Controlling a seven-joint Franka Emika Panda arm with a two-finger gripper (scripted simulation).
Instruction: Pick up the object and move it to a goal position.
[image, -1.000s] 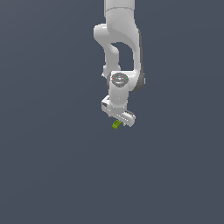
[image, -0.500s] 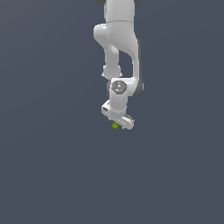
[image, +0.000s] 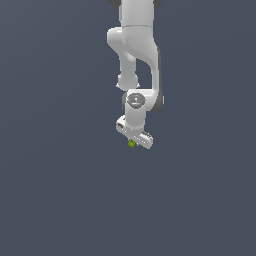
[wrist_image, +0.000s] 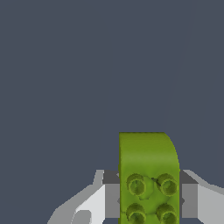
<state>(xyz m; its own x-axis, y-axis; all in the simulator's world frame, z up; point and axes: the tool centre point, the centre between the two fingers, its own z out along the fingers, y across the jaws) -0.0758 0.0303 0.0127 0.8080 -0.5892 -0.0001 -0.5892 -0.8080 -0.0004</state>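
Note:
The lime-green block (wrist_image: 148, 175) with raised bumps on its face sits between my two fingers (wrist_image: 111, 199) in the wrist view, pressed from both sides. In the exterior view only a small part of the block (image: 131, 144) shows under the white hand. My gripper (image: 133, 142) is shut on the block but has not lifted it yet. No goal marker shows in either view.
Plain dark grey background all around in both views. The white arm (image: 136, 55) comes down from the top of the exterior view. No other objects show.
The arm has lowered the gripper to the block in the exterior view, a little at each step. The fingers were open before and have now closed on the block.

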